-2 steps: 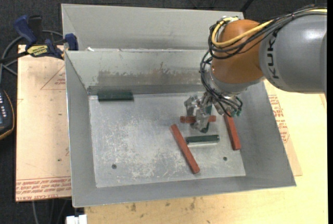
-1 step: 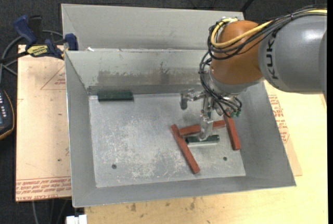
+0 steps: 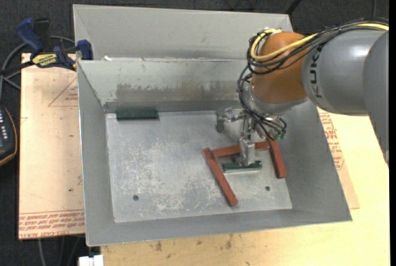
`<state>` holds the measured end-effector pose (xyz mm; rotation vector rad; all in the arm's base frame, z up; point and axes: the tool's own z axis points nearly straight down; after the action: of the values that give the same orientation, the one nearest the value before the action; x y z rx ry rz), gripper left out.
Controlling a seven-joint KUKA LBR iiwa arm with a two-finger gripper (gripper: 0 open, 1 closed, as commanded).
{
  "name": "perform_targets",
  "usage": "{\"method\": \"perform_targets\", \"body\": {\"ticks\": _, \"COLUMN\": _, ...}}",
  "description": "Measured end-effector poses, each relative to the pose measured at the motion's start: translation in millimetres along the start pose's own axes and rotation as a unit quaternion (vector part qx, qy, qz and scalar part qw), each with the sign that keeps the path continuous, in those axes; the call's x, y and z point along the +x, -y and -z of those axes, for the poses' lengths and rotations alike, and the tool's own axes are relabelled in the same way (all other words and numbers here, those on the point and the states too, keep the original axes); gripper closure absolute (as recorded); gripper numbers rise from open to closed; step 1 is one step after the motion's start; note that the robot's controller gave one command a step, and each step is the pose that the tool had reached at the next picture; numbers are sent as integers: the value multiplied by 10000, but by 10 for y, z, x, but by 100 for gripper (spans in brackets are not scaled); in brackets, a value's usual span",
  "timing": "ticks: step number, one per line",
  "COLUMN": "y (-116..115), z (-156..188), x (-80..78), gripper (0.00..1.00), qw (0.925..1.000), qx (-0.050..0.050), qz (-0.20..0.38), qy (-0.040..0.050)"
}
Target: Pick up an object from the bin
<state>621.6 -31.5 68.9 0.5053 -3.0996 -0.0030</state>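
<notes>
My gripper (image 3: 249, 158) is low in the right middle of the bin, pointing down at the floor. Just under its tip lies a small dark green bar (image 3: 241, 167), flat and roughly level. Whether the gripper touches it I cannot tell. Three red bars lie round this spot. A long one (image 3: 221, 178) runs diagonally to the front on the left. Another red bar (image 3: 229, 152) lies across behind the gripper. A short red bar (image 3: 278, 161) sits to the right.
A second dark green bar (image 3: 137, 114) lies against the back wall at the far left. The arm with its orange cover and cables hangs over the bin's right back part.
</notes>
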Motion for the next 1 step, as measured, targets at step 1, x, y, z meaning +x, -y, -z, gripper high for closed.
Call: {"method": "perform_targets", "body": {"ticks": 1, "y": -5, "z": 20, "x": -8, "gripper": 100, "qw": 10000, "qx": 10, "qz": 6, "qy": 24}}
